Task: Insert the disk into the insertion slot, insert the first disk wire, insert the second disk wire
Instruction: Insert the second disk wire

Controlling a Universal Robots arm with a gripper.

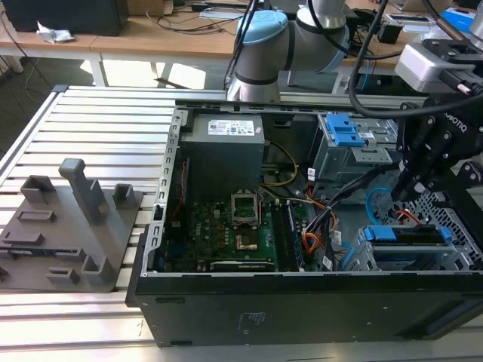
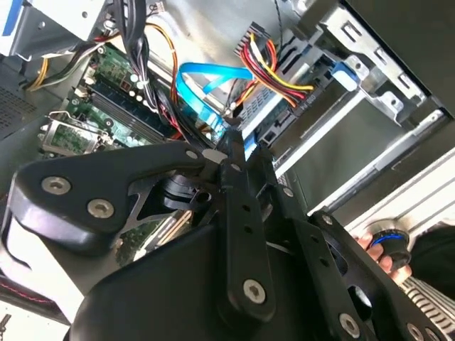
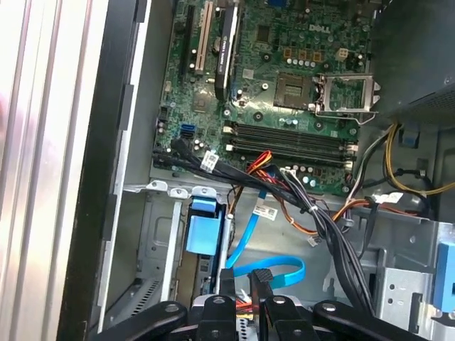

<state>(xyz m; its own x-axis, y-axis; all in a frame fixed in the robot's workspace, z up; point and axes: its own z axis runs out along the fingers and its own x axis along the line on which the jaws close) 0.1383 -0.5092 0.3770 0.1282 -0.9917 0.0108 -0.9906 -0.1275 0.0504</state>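
On the slatted metal bench (image 1: 90, 121) I see the open computer case (image 1: 302, 317). Toward the exterior view's right, the disk (image 1: 407, 235) stands on edge inside the insertion slot (image 1: 392, 262), a grey sheet-metal cage. Its long axis runs left-to-right, with blue caddy ends at left and right. The second disk wire (image 1: 371, 202), flat and light blue, loops just above. The pincer (image 1: 413, 192) hangs beside that loop; it is partly open.
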